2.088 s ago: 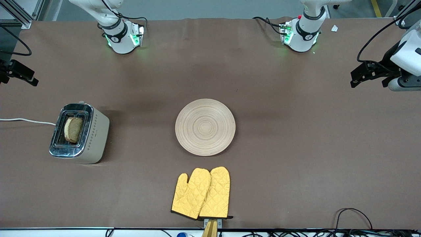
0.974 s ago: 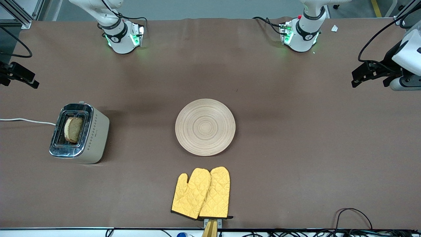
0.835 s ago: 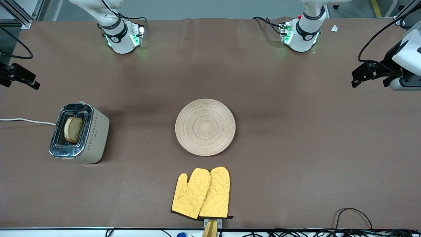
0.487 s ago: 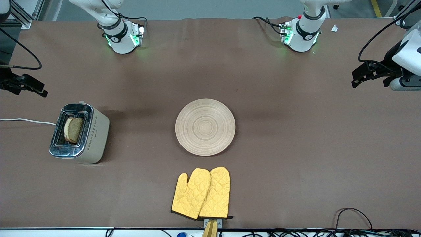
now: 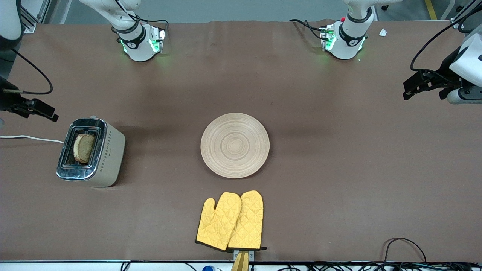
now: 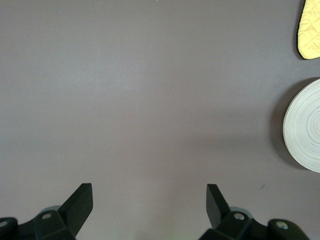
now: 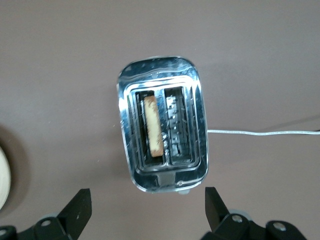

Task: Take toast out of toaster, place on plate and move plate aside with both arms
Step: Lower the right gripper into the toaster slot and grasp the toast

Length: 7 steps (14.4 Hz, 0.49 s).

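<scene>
My right gripper (image 7: 145,210) hangs open, nothing in it, over the table beside the toaster (image 5: 90,151). I should come down straight over the slot with the toast (image 5: 83,148) and pinch its flat faces. My left gripper (image 6: 150,207) waits open. I count 1 toast, 1 toaster, 1 plate (image 5: 235,145), 2 mitts (image 5: 230,221).

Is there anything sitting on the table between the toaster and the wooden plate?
No. In the front view, only bare brown tabletop lies between the toaster and the plate. The yellow oven mitts lie nearer the camera than the plate.
</scene>
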Each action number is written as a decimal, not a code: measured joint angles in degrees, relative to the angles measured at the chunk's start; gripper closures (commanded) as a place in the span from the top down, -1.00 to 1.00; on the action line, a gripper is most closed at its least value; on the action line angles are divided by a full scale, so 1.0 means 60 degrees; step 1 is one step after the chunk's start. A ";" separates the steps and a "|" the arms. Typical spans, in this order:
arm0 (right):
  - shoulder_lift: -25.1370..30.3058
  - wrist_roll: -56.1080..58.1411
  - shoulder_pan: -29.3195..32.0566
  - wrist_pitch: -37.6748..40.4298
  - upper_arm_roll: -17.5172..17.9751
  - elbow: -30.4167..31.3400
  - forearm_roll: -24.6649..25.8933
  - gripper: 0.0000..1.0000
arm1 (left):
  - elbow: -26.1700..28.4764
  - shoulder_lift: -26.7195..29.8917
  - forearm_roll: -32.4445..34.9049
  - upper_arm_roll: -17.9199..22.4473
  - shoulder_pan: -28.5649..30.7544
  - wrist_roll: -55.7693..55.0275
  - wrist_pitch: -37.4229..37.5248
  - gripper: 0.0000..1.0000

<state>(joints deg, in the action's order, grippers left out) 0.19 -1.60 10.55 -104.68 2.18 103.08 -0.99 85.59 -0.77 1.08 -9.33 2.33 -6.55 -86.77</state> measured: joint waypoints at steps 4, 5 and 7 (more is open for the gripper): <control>-0.0392 0.0054 0.0219 -0.1207 -0.0005 0.0793 0.0000 1.00 | -0.0136 -0.0148 0.0000 0.0006 0.0019 0.0000 -0.0001 1.00; -0.0465 0.0055 0.0223 -0.1436 -0.0004 0.0967 0.0000 1.00 | -0.0159 -0.0195 0.0000 0.0006 0.0020 0.0000 -0.0001 1.00; -0.0643 0.0058 0.0224 -0.1790 0.0000 0.1173 0.0000 1.00 | -0.0182 -0.0283 0.0000 0.0006 0.0020 0.0000 -0.0001 1.00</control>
<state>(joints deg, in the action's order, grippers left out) -3.66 -1.25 11.89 -115.42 2.18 110.12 -0.99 84.49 -2.46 1.08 -9.30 2.45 -6.55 -86.77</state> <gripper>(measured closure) 0.000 0.000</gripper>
